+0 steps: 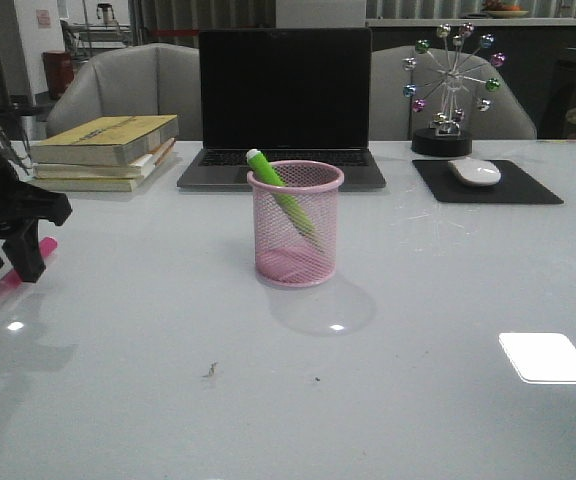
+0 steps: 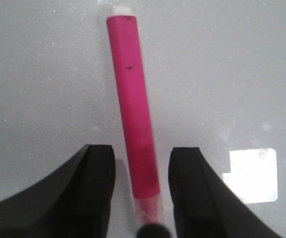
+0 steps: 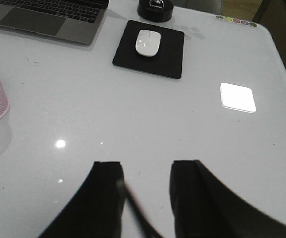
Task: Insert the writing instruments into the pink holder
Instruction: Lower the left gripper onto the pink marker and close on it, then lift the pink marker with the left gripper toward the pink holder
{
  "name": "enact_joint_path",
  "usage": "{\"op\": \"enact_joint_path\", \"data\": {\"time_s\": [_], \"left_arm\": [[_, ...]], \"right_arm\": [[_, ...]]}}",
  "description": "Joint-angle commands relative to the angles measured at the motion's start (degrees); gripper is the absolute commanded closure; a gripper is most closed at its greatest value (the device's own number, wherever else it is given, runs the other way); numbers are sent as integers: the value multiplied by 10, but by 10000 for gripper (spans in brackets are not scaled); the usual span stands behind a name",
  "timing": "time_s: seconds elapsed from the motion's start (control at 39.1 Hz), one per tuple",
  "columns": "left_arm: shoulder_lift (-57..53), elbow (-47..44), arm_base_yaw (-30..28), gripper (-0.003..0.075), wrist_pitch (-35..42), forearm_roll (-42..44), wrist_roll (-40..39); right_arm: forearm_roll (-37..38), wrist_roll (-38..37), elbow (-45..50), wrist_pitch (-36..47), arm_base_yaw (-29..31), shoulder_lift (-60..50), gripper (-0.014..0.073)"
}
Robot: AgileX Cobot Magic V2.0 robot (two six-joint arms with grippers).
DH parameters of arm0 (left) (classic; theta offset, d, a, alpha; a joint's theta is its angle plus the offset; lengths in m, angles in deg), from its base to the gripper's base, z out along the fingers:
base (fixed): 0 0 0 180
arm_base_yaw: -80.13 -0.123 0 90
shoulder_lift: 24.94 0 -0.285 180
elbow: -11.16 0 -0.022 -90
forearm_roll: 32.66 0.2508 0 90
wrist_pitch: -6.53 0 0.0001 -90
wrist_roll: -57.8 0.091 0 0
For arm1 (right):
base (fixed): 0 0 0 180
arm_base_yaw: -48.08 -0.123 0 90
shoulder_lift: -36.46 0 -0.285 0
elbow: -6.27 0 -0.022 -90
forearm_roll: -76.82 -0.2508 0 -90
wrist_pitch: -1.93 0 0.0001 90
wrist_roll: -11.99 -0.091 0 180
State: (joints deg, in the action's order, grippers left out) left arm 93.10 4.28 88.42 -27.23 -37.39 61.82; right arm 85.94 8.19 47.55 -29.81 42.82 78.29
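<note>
1. Left gripper (image 2: pixel 142 198) hung low at the table's (image 1: pixel 418 400) left edge, its fingers (image 2: pixel 96 193) apart on either side of the pink marker (image 2: pixel 133 99), which lay flat on the tabletop; the straddle suggested a pinch about to be made, though neither finger touched the barrel yet.
2. Pink marker pointed away from the wrist camera, its clear cap between the fingers, so a grasp near that end looked likely to lift it for tipping into the cup.
3. Right gripper (image 3: pixel 145 198) hovered over bare table well apart from the work, fingers spread and holding nothing, apparently kept out of the left arm's way.
4. Pink cup (image 1: pixel 296 225) stood upright mid-table, near the laptop (image 1: pixel 283 100), with the green marker (image 1: pixel 278 190) already leaning inside, its top poking over the rim.
5. Count: two markers, one in and one still out; one cup; two grippers.
6. Behind sat one laptop, one stack of books (image 1: pixel 103 150), one mouse (image 1: pixel 475 171) on one mat (image 1: pixel 488 185), and one desk toy (image 1: pixel 453 90), all left clear of the task.
</note>
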Motion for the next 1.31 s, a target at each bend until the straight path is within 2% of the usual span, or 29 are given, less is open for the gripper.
{"op": "enact_joint_path", "data": {"time_s": [0.0,0.46,0.54,0.67,0.72,1.0,1.28], "left_arm": [[-30,17,2,390,11,3,-6],[25,17,2,393,-50,4,-6],[31,17,2,444,-57,4,-6],[32,17,2,639,-58,4,-5],[32,17,2,610,-58,4,-4],[22,31,10,617,-52,4,-1],[-74,73,47,617,37,-7,11]], "right_arm": [[10,4,-17,42,4,0,230],[10,4,-17,42,4,0,230],[10,4,-17,42,4,0,230],[10,4,-17,42,4,0,230],[10,4,-17,42,4,0,230],[10,4,-17,42,4,0,230],[10,4,-17,42,4,0,230]]}}
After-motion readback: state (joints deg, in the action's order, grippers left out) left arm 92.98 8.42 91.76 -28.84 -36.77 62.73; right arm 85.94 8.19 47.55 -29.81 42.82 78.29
